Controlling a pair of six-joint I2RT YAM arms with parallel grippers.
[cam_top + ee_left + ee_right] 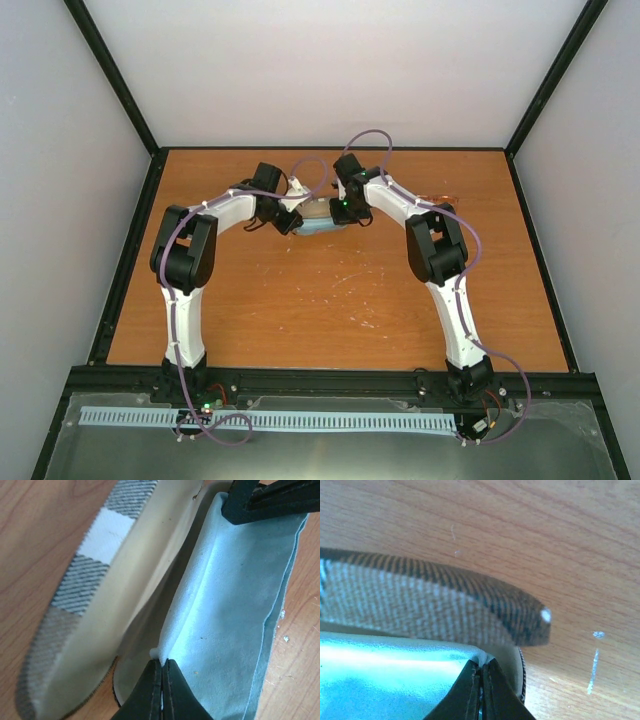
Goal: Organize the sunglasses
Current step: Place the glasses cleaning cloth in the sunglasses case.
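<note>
Although neither wrist view shows them, the sunglasses (449, 199) are taken to be the thin orange-red trace seen from above on the table (330, 310). It lies just beyond the right arm's forearm, apart from both grippers, and at this size the identification cannot be made certain.

Nearer the middle of the table, the oval case (312, 210) is seen lying open between the two wrists. Its cream lining is turned upward. Its outer fabric (85, 605) is woven in grey stripes with a white block and a tan block, and the same striped weave (420, 605) is shown close up, blurred, in the right wrist view.

A light blue cloth (235, 605) is laid along the open case, folded lengthwise, with one long edge hanging over the case's rim onto the wood.

The left gripper (162, 680) is seen with its fingers pressed together on the near end of the cloth, where the cloth meets the lining. The right gripper (481, 687) is likewise closed, a corner of the cloth (380, 670) being pinched between its fingers. Its dark fingers (265, 500) are also seen from the left wrist, at the far end of the cloth.
</note>
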